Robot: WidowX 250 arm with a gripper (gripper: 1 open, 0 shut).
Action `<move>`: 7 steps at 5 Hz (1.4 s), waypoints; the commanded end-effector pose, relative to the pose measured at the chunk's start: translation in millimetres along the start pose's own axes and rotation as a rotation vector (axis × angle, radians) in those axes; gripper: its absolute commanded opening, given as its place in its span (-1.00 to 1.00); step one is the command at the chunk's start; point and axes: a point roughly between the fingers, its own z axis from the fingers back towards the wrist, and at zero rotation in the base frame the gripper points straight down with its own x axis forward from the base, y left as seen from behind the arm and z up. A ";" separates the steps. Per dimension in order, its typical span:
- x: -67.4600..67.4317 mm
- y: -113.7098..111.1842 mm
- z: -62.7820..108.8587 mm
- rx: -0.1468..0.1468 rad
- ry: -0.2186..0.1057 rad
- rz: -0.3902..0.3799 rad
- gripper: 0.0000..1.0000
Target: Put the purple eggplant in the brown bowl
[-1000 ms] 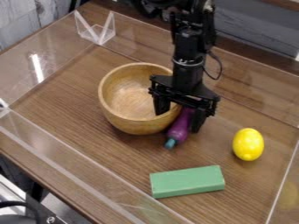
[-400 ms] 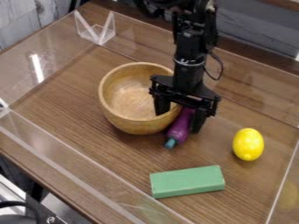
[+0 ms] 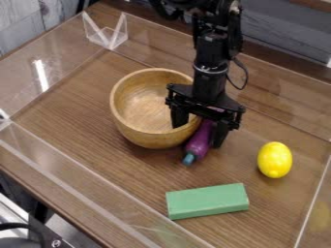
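Observation:
The purple eggplant (image 3: 200,143) lies on the table just right of the brown bowl (image 3: 150,108), its teal stem tip pointing toward the front. My gripper (image 3: 203,122) stands straight down over the eggplant's upper end, fingers on either side of it. The fingers hide the top of the eggplant, and I cannot tell if they press on it. The bowl looks empty inside.
A yellow lemon (image 3: 274,160) sits to the right of the eggplant. A green rectangular block (image 3: 207,201) lies in front. Clear plastic walls ring the wooden table (image 3: 91,155), and a clear stand (image 3: 106,32) is at the back left.

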 end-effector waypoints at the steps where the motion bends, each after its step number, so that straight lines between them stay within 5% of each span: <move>1: -11.0 -12.1 -15.3 0.015 0.062 -0.038 1.00; 7: -13.7 -17.3 -14.4 0.019 0.088 -0.015 1.00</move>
